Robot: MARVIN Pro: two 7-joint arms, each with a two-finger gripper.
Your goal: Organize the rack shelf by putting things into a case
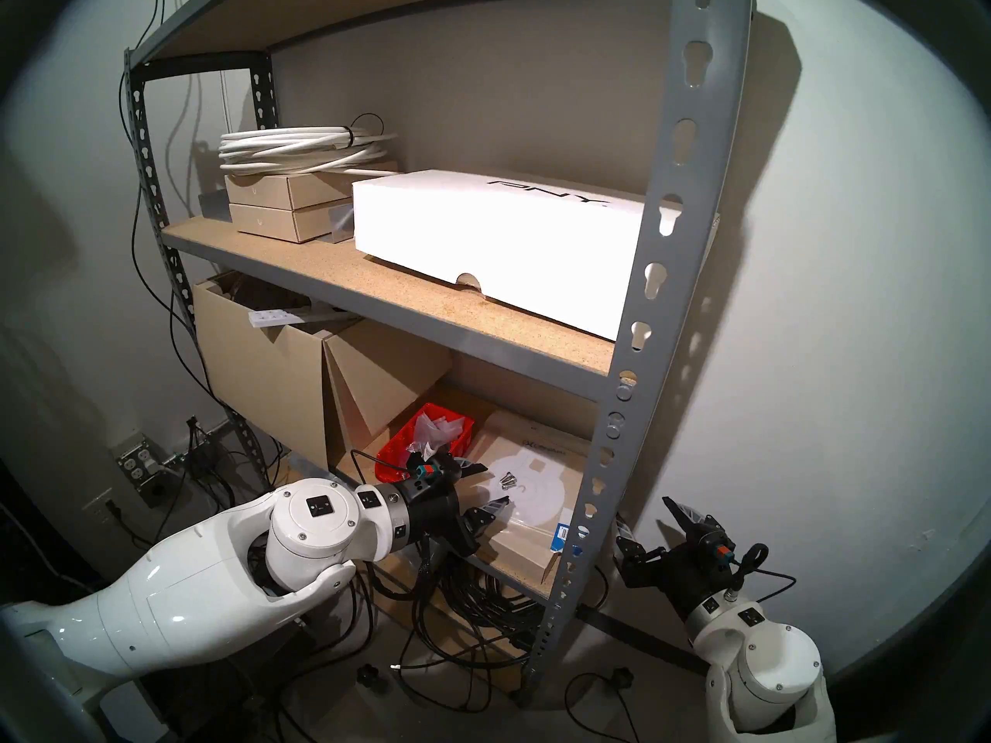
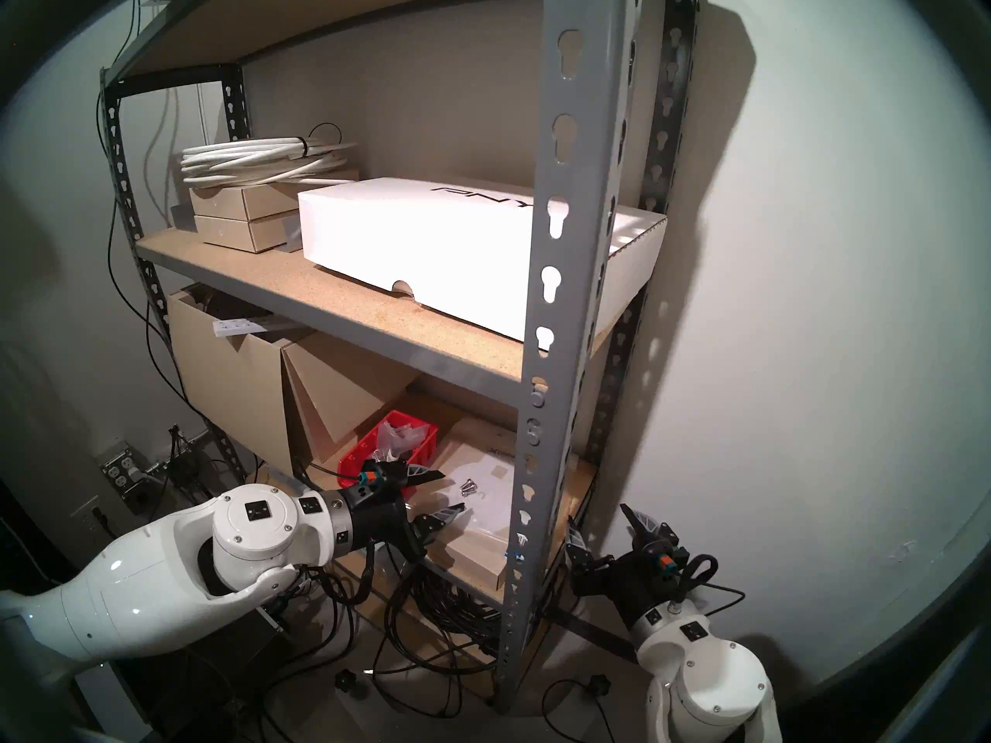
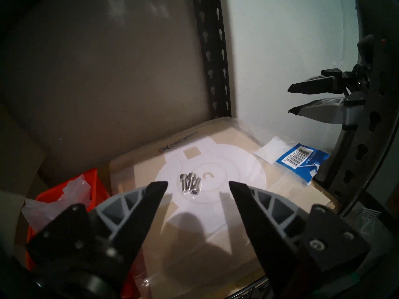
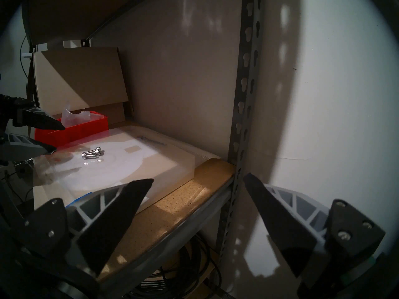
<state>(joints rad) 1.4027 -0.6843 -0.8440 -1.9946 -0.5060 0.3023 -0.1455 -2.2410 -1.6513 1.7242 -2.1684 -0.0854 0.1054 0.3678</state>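
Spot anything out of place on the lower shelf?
Yes: three loose screws lie on the flat cardboard box, outside the red bin beside it. A torn blue label sits at the box's corner.

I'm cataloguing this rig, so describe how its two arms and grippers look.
Both arms are glossy white rounded shells with small black square markings, ending in black wrist housings. The left gripper and right gripper each carry two pointed black fingers backed by grey triangular ribbing. A teal-and-orange connector with a thin black cable sits on each wrist.
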